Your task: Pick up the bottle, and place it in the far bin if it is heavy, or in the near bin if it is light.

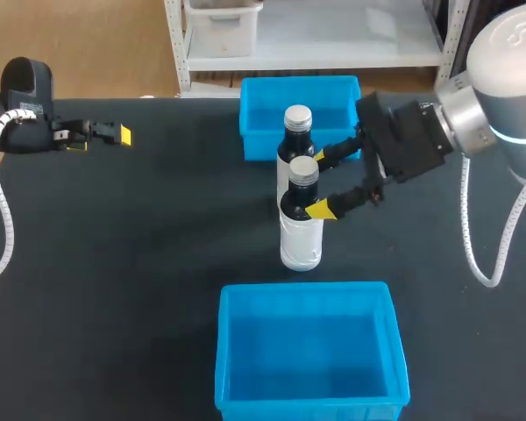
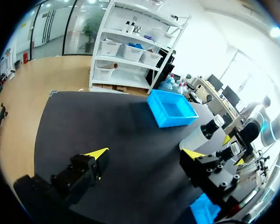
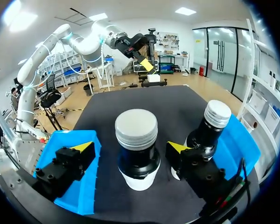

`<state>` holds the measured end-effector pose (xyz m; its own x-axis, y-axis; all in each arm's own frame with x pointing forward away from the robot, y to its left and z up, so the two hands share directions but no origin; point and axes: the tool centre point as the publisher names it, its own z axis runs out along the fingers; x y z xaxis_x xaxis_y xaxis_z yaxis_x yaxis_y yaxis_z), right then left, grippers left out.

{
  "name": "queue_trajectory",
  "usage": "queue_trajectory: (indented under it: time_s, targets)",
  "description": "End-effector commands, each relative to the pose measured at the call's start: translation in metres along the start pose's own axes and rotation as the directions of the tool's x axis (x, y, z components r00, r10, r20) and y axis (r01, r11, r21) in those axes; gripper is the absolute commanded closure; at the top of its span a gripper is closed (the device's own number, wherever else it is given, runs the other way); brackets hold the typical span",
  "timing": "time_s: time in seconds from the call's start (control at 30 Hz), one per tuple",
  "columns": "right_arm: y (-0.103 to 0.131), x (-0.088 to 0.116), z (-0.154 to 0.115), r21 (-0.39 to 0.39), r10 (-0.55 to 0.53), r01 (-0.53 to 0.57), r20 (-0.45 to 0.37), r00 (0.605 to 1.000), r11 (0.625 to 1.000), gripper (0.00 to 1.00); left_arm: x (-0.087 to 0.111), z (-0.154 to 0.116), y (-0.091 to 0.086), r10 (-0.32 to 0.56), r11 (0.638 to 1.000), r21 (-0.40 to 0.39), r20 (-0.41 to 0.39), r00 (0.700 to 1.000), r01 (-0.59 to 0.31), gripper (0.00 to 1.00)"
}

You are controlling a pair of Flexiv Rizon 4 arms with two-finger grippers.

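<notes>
Two bottles stand central on the surface point(image 1: 158, 246); the nearer bottle point(image 1: 300, 237) sits untouched between my spread right jaws, the other bottle point(image 1: 295, 132) at its 12 o'clock. My left jaws gape too. It is probably slick, so I'd clamp the dark shoulder.

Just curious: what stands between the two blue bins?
In the head view, two bottles: the nearer bottle, with the open right pincer around it, and the farther bottle.

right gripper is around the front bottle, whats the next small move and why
Probably shut the right gripper on the nearer bottle. Its neck sits between the open fingers with a gap on each side, so nothing is gripped yet. The second bottle stands just outside one finger, so close without shifting sideways.
</notes>
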<state>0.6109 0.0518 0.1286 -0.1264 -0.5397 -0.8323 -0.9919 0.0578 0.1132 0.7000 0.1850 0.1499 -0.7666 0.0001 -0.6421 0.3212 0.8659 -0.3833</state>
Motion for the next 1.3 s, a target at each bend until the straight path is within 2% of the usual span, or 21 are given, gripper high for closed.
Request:
queue_trajectory:
  time_s: [0.03,0.73,1.3]
  targets:
    - [0.0,-0.001,0.005,0.003,0.001,-0.001,0.004,1.0,1.0,0.0,0.0,0.0,0.0,0.0,1.0,0.0,0.0,1.0,0.0,0.0]
    - [0.001,-0.005,0.019,0.007,0.012,-0.012,0.004,1.0,1.0,0.0,0.0,0.0,0.0,0.0,1.0,0.0,0.0,1.0,0.0,0.0]
    - [-0.001,-0.004,0.019,0.006,0.007,-0.007,-0.003,1.0,1.0,0.0,0.0,0.0,0.0,0.0,1.0,0.0,0.0,1.0,0.0,0.0]
